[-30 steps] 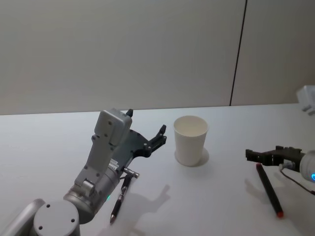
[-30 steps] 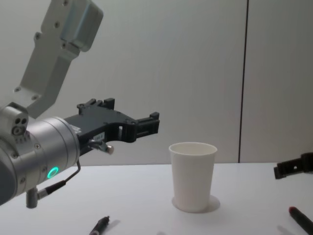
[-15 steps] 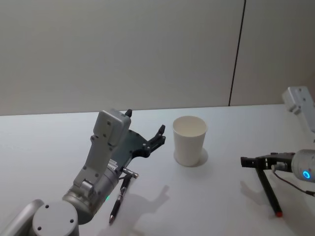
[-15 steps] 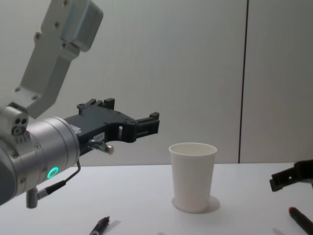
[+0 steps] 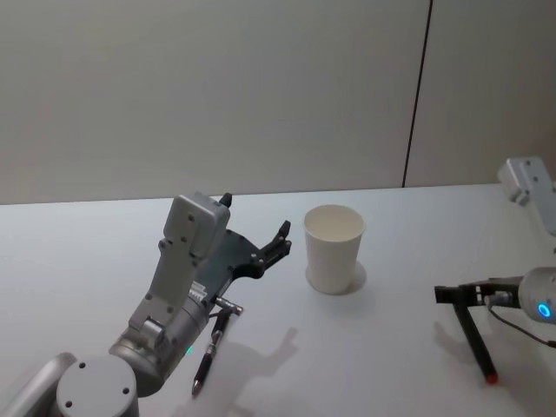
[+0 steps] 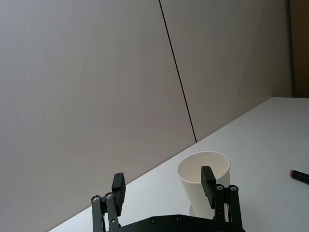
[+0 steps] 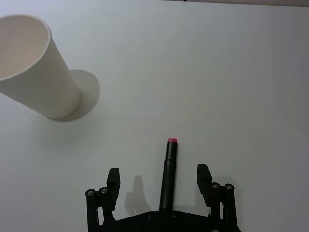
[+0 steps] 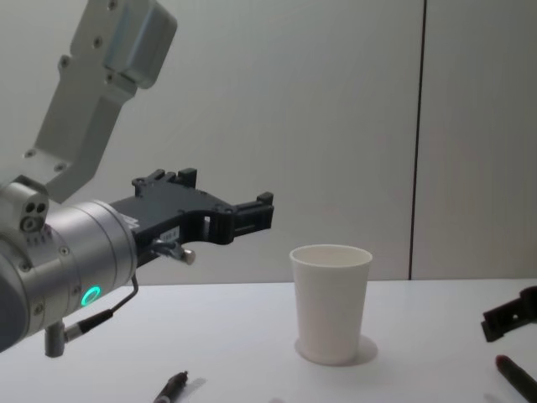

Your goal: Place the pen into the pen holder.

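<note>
A black pen with a red tip [image 5: 476, 343] lies on the white table at the right; it also shows in the right wrist view [image 7: 169, 169], the chest view [image 8: 516, 379] and the left wrist view [image 6: 299, 175]. My right gripper [image 5: 445, 294] [image 7: 159, 180] [image 8: 508, 319] hovers open over that pen's far end, with a finger on either side of its line. The pen holder, a white paper cup [image 5: 334, 248] [image 7: 36, 72] [image 8: 331, 302] [image 6: 190, 188], stands upright mid-table. My left gripper [image 5: 256, 217] [image 6: 163, 181] [image 8: 226, 197] is held open in the air left of the cup, holding nothing.
A second, black pen [image 5: 208, 352] [image 8: 170, 388] with silvery markings lies on the table under my left arm. A grey wall with a dark vertical seam rises behind the table's far edge. Bare tabletop [image 5: 391, 365] separates the cup from the red-tipped pen.
My right gripper has sunk lower and drawn back slightly to the right over the red-tipped pen. The left arm, cup and both pens have not moved.
</note>
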`<action>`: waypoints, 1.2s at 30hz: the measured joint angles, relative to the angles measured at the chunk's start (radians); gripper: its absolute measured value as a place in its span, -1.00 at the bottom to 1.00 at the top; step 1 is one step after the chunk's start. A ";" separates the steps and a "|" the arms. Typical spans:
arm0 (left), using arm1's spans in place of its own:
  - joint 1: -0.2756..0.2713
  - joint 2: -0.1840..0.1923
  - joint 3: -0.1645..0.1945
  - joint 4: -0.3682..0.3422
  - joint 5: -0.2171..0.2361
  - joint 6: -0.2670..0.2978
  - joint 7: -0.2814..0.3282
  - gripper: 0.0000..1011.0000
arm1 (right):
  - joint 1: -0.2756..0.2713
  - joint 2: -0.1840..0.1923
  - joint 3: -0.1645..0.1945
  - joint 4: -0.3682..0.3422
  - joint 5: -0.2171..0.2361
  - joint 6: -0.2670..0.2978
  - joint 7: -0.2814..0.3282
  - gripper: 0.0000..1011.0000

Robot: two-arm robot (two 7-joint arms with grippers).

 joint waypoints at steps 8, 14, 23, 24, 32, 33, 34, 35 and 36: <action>0.000 0.000 0.000 0.000 0.000 0.000 0.000 0.98 | 0.001 0.008 0.011 -0.005 -0.025 0.025 -0.006 0.98; 0.000 0.000 0.000 0.000 0.000 0.000 0.000 0.98 | 0.012 0.011 0.015 -0.001 -0.047 0.035 -0.001 0.98; 0.000 0.000 0.000 0.000 0.000 0.000 0.000 0.98 | 0.033 0.005 0.014 0.027 -0.076 0.035 0.023 0.98; 0.000 0.000 0.000 0.000 0.000 0.000 0.000 0.98 | 0.036 0.004 0.014 0.031 -0.078 0.034 0.025 0.98; 0.000 0.000 0.000 0.000 0.000 0.000 0.000 0.98 | 0.051 -0.011 0.007 0.077 -0.094 0.013 0.045 0.98; 0.000 0.000 0.000 0.000 0.000 0.000 0.000 0.98 | 0.052 -0.013 0.006 0.081 -0.095 0.011 0.046 0.98; 0.000 0.000 0.000 0.000 0.000 0.000 0.000 0.98 | 0.054 -0.015 0.005 0.089 -0.097 0.006 0.050 0.98; 0.000 0.000 0.000 0.000 0.000 0.000 0.000 0.98 | 0.054 -0.015 0.005 0.089 -0.097 0.006 0.050 0.98; 0.000 0.000 0.000 0.000 0.000 0.000 0.000 0.98 | 0.056 -0.018 0.004 0.098 -0.099 0.003 0.052 0.98</action>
